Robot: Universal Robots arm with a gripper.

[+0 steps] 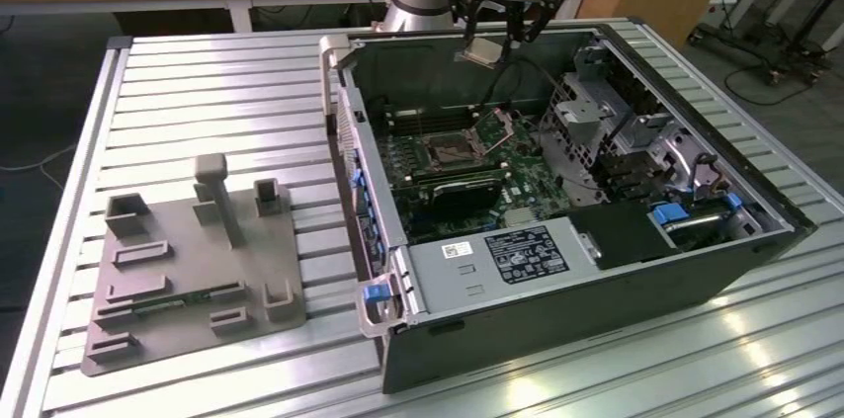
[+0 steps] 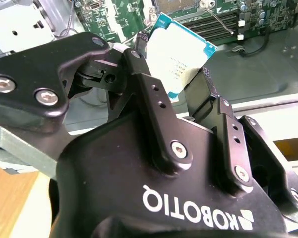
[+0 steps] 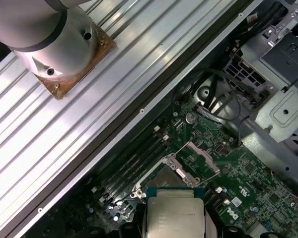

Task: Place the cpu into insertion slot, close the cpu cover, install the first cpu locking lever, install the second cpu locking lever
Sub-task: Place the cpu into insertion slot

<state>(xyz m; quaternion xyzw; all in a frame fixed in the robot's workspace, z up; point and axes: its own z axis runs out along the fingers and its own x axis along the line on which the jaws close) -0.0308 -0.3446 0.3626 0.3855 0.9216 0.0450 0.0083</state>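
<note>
End effector (image 1: 493, 41): pinching cpu (image 1: 481, 52) by its edges, held high over open case (image 1: 594, 309) on bench (image 1: 198, 92). Slot (image 1: 449, 148) lay bare below; cover (image 3: 201, 156) stood open.

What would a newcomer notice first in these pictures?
The claw holds the cpu in the air above the open computer case. Below it, the insertion slot lies uncovered on the green board. A grey fixture plate rests on the table at the exterior view's left.
</note>
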